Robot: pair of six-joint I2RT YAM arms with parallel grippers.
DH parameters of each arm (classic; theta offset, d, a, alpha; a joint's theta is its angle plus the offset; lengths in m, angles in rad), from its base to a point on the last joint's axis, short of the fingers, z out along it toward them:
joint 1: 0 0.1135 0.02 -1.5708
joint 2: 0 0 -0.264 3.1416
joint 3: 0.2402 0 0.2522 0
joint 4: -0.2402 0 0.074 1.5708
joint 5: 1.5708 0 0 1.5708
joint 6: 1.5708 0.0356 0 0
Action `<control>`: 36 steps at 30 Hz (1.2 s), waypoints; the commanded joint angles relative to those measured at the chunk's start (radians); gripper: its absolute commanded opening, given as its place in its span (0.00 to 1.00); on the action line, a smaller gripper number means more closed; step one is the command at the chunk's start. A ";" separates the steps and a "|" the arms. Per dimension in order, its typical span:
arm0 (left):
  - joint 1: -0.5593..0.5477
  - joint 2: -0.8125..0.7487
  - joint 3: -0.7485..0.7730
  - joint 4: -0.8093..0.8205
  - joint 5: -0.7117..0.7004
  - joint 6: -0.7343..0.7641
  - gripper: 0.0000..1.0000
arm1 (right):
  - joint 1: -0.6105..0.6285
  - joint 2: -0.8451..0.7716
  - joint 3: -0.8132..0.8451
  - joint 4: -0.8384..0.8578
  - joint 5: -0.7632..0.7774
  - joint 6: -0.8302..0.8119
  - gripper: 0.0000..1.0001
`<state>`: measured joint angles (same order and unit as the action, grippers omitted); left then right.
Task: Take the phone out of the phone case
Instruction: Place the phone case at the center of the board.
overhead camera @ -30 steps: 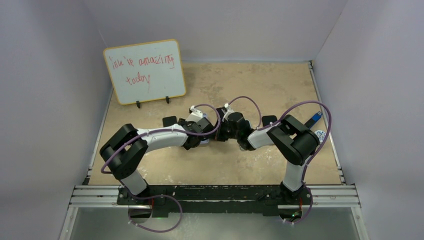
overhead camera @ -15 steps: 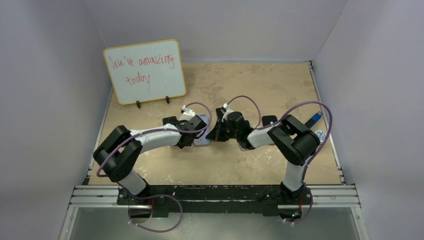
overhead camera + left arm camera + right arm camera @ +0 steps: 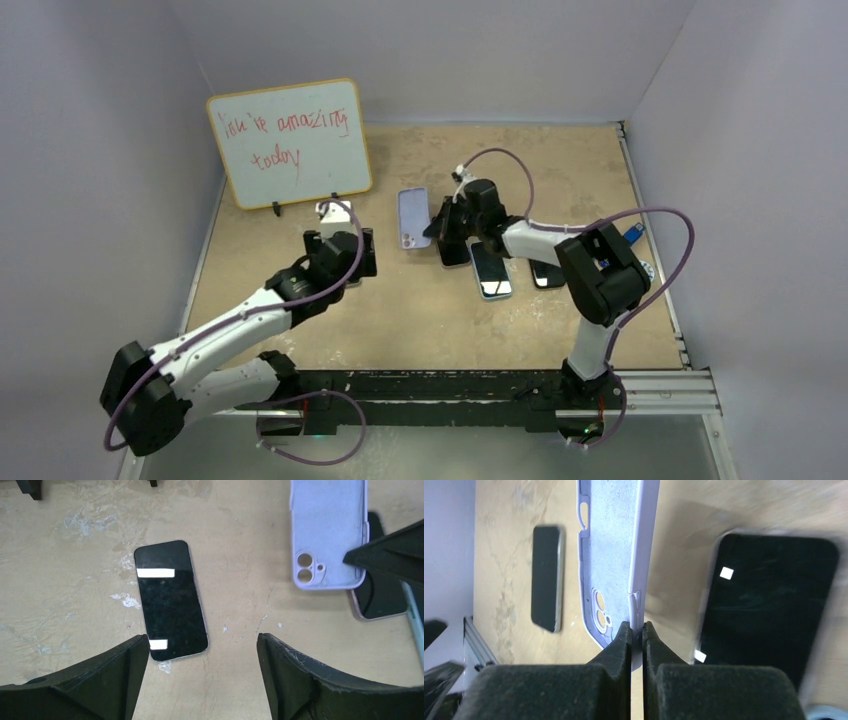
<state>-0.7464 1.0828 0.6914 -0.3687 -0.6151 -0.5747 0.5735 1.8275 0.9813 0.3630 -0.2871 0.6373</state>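
The bare phone (image 3: 170, 600) lies screen up on the table, a black slab with two light reflections. It sits just ahead of my left gripper (image 3: 202, 647), which hovers open and empty above the tabletop. In the top view that left gripper (image 3: 340, 255) covers the phone. The empty lavender phone case (image 3: 413, 218) shows its inside and camera holes (image 3: 327, 530). My right gripper (image 3: 438, 230) is shut on the case's long side edge (image 3: 639, 570), fingertips (image 3: 624, 635) pinching the rim near the camera end. The phone (image 3: 546, 577) lies apart from the case.
A whiteboard (image 3: 290, 143) on feet stands at the back left. Several other dark phones (image 3: 490, 270) lie in a row beside and under the right gripper; one (image 3: 769, 615) is next to the case. A small blue object (image 3: 630, 237) sits at the right edge.
My left gripper opened, let the phone go on the table and rose straight up. The right gripper carried the emptied case away toward the back.
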 commanded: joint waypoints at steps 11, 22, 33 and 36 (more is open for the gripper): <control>0.003 -0.127 -0.187 0.263 0.086 0.099 0.82 | -0.421 -0.002 0.228 -0.383 -0.013 -0.270 0.00; 0.002 -0.147 -0.209 0.285 0.138 0.118 0.82 | -0.485 0.273 0.574 -0.762 -0.029 -0.586 0.00; 0.001 -0.172 -0.217 0.286 0.150 0.110 0.82 | -0.489 0.262 0.618 -0.755 0.075 -0.593 0.45; 0.001 -0.176 -0.219 0.284 0.152 0.108 0.82 | -0.490 0.219 0.581 -0.729 0.150 -0.575 0.56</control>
<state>-0.7464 0.9283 0.4778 -0.1200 -0.4740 -0.4751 0.0887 2.1201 1.5852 -0.3614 -0.2390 0.0662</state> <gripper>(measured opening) 0.817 0.515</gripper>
